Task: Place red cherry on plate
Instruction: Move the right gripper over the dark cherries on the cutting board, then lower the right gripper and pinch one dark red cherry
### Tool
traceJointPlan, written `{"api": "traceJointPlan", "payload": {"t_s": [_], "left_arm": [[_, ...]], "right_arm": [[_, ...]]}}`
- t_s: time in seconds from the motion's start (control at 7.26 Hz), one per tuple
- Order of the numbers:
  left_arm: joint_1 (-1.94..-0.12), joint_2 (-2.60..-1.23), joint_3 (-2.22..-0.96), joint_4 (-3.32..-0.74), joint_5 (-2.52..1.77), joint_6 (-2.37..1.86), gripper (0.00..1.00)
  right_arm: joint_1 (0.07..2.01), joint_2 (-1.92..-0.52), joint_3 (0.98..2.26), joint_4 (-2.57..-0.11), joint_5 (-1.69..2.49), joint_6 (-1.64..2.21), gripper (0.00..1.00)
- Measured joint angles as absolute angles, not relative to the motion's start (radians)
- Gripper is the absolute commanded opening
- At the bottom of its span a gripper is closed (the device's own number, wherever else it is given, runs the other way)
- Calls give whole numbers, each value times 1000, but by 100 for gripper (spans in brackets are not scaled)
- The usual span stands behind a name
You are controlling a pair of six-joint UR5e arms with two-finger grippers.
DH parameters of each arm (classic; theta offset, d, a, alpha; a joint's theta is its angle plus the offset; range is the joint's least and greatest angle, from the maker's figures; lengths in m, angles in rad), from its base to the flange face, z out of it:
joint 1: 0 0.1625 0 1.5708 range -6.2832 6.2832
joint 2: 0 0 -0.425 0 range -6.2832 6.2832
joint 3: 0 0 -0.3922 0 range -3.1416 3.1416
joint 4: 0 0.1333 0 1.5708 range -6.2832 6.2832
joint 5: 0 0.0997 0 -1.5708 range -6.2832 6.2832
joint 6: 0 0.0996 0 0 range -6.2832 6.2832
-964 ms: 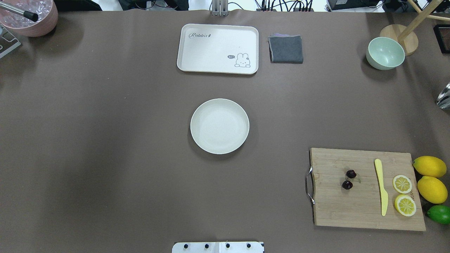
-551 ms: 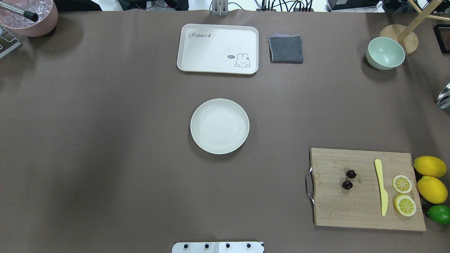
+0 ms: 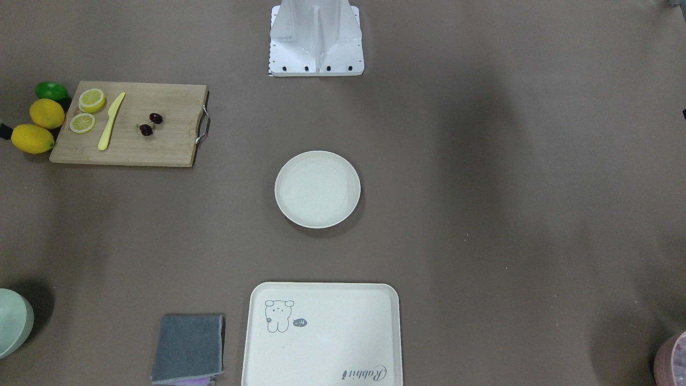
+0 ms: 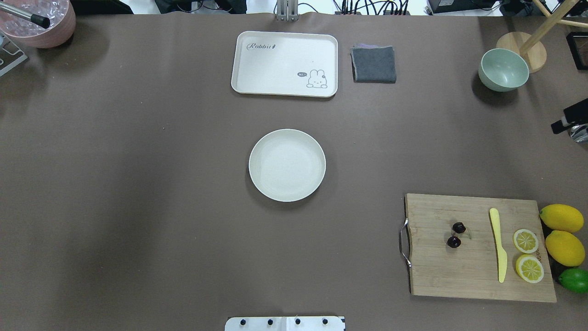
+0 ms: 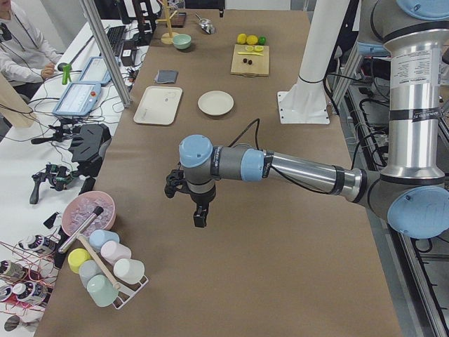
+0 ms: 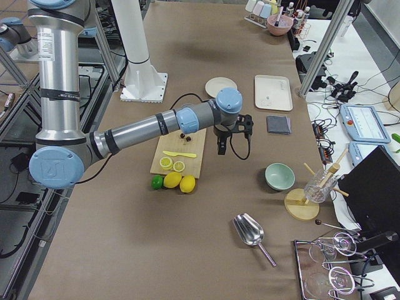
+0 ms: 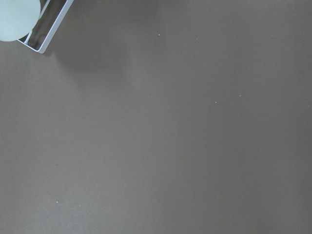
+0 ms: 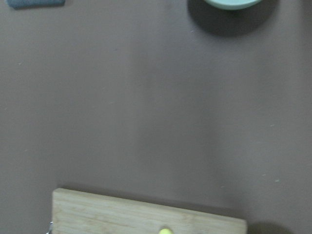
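Note:
The red cherry (image 4: 456,234) is a pair of dark glossy fruits lying on the wooden cutting board (image 4: 441,271), also seen in the front view as the red cherry (image 3: 150,124). The off-white plate (image 4: 287,165) sits bare at the table's middle. My right gripper (image 6: 220,149) hangs above the table between the board and the mint bowl, away from the cherry. Only a black part of it (image 4: 571,119) shows at the overhead view's right edge. My left gripper (image 5: 199,216) hangs over bare table far from the plate. I cannot tell whether either gripper is open or shut.
On the board lie a yellow knife (image 4: 498,243) and two lemon slices (image 4: 527,255). Lemons (image 4: 562,232) and a lime (image 4: 574,280) sit beside it. A cream tray (image 4: 285,63), grey cloth (image 4: 374,64) and mint bowl (image 4: 503,70) stand at the far side.
A black part of my right gripper has come into the overhead view at its right edge. The cherry, the plate and the board have not moved.

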State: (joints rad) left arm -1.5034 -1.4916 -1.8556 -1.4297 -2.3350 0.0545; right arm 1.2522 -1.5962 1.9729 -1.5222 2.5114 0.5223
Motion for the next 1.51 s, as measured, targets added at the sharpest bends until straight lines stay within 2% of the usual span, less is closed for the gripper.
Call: {"api": "traceJointPlan", "payload": {"t_s": [0.55,1.1,1.51], "left_arm": [[-1502,-1492,-1859,-1437,-2336,49,99],[-1500,-1492,-1867,-1439,-2336,45,99],[-1501,-1490,-1868,-1449,-2335,46,99]], "right_arm": [[974,-1653,2044,-1365,2341,869,100],[747,-1705,2052,-1247,2149,1118,100],[658,-1715,2045,-1222,2083,1173,100]]}}
